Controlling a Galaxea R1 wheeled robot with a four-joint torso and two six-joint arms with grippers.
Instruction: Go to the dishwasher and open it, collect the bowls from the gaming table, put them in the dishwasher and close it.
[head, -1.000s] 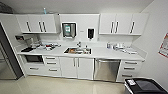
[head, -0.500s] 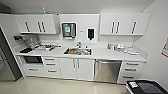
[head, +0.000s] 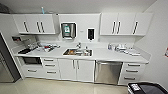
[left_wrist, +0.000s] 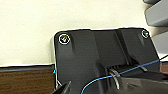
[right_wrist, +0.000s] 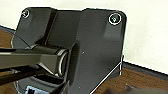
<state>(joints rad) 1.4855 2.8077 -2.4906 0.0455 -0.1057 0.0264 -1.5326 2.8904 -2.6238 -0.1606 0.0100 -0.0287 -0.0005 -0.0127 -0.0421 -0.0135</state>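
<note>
1. Kitchenette wall filled my head view: a long white worktop (head: 105, 53) with white cupboards above and below it.
2. I saw the dishwasher (head: 108, 72) under the worktop, right of the middle, between a pair of white doors (head: 76, 70) and a drawer stack (head: 131, 72). Its steel front was shut, with the bar handle along its top.
3. A steel sink (head: 77, 52) sat in the worktop, left of the dishwasher, with something brownish in its left basin that I could not make out.
4. On the wall above the sink hung a towel dispenser (head: 68, 30), and a dark soap dispenser (head: 91, 33) hung to its right.
5. A microwave (head: 32, 60) was set into the lower run at the far left, with clutter on the worktop over it. Stacked white dishes (head: 126, 49) lay at the right end of the worktop.
6. A dark fridge edge (head: 7, 65) closed off the far left, and a dark bin (head: 147, 88) sat at the lower right corner on the pale floor (head: 62, 87).
7. Both wrist views gave me dark robot plate against a pale wall, a dark skirting strip and brown floor. A thin blue cable (left_wrist: 120, 75) crossed the left one.
8. I could not tell how the jaws stood on either arm.
</note>
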